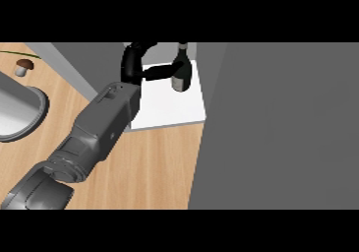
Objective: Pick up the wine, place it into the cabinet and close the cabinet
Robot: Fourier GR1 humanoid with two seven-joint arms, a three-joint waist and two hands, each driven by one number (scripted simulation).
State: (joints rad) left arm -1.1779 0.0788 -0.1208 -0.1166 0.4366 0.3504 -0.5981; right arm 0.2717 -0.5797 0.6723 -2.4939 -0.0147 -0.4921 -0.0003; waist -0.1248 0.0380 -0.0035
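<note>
- Left hand [130,61]: reaching up from the view's lower left on a grey forearm [102,125], into the open cabinet [167,110].
- Fingers [156,74]: curled toward the wine bottle [180,74]. One dark digit meets its side at mid-body and the rest arc over near the neck. Reads as a grasp on the bottle, but contact on the far side is hidden.
- Wine bottle: inside the cabinet, over the white floor panel near its back edge, neck pointing to the view's top. Can't tell if its base is resting on the panel.
- Cabinet door [284,128]: open, a large grey panel filling the right side of the view.
- Right hand: doesn't show.
- Counter [153,167]: wood top. An upright metal cylinder [15,115] is at the left edge, with a small mushroom [23,66] beyond it, both well apart from the cabinet.
</note>
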